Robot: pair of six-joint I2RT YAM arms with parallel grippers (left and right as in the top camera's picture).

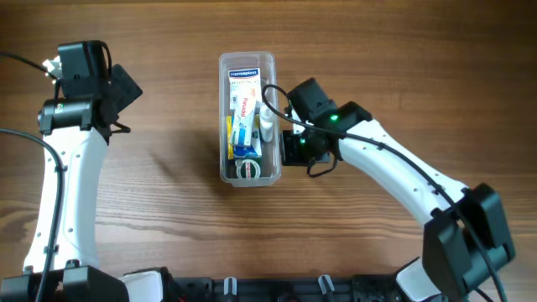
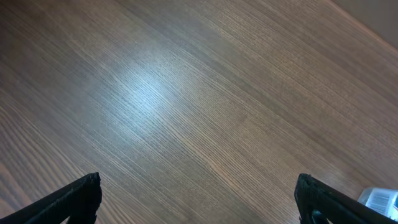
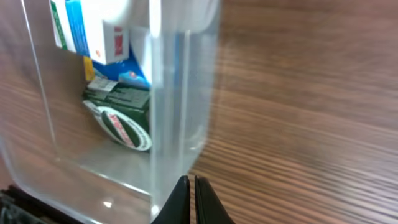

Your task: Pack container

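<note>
The container (image 1: pixel 224 117) is a clear plastic tub standing lengthwise at the table's middle. It holds a white and blue box (image 1: pixel 244 75), a toothpaste box (image 1: pixel 243 109), a small white bottle (image 1: pixel 266 126) and a round green and white item (image 1: pixel 248 169). My right gripper (image 1: pixel 285 153) is shut and sits against the tub's right side near its front end. In the right wrist view its shut fingertips (image 3: pixel 191 199) lie at the tub's clear wall (image 3: pixel 180 93), with the green item (image 3: pixel 121 112) behind it. My left gripper (image 1: pixel 117 88) is open and empty at the far left, over bare wood (image 2: pixel 199 199).
The wooden table (image 1: pixel 168 184) runs all round the tub. A pale object (image 2: pixel 380 199) shows at the lower right edge of the left wrist view; I cannot tell what it is. The arm bases stand along the front edge.
</note>
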